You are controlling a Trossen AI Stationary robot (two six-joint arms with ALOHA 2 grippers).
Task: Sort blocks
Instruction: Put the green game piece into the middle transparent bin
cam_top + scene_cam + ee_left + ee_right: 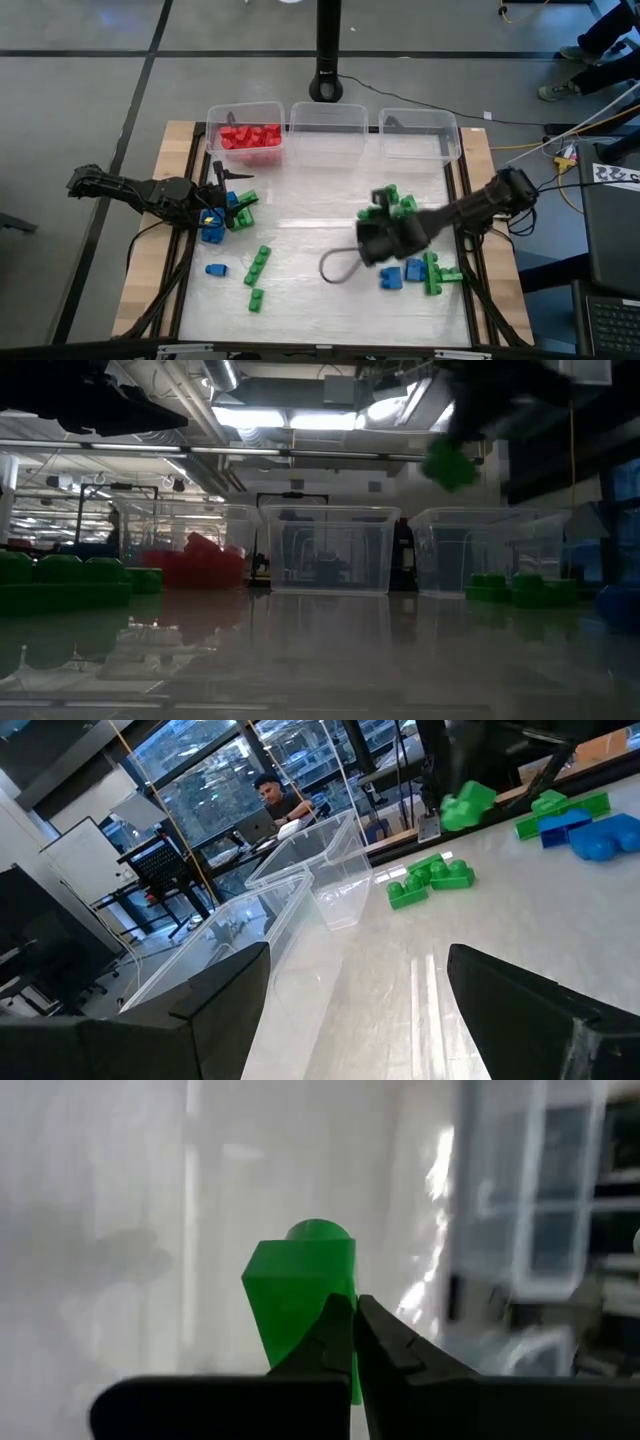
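My right gripper (385, 238) hangs over the table's right middle, shut on a green block (300, 1295). The same block shows high in the air in the low view (446, 464) and the left wrist view (467, 805). My left gripper (350, 1020) stands open and level at the table's left side (228, 190), holding nothing, with blue (212, 232) and green (241, 214) blocks lying just beside it. More green blocks (258, 268) and a blue one (216, 270) lie on the table near the front left. My right gripper pinches the green block between its two fingertips (335, 1330), on the side of the block that faces the wrist (318, 1312). The fingers slant downward from the table's right. The block is lifted clear of the table, well above it.
Three clear bins stand along the far edge: the left one (245, 118) holds red blocks, then the middle one (327, 122) and the right one (420, 128). A green cluster (392, 203) and a blue and green group (418, 272) lie under and beside the right arm.
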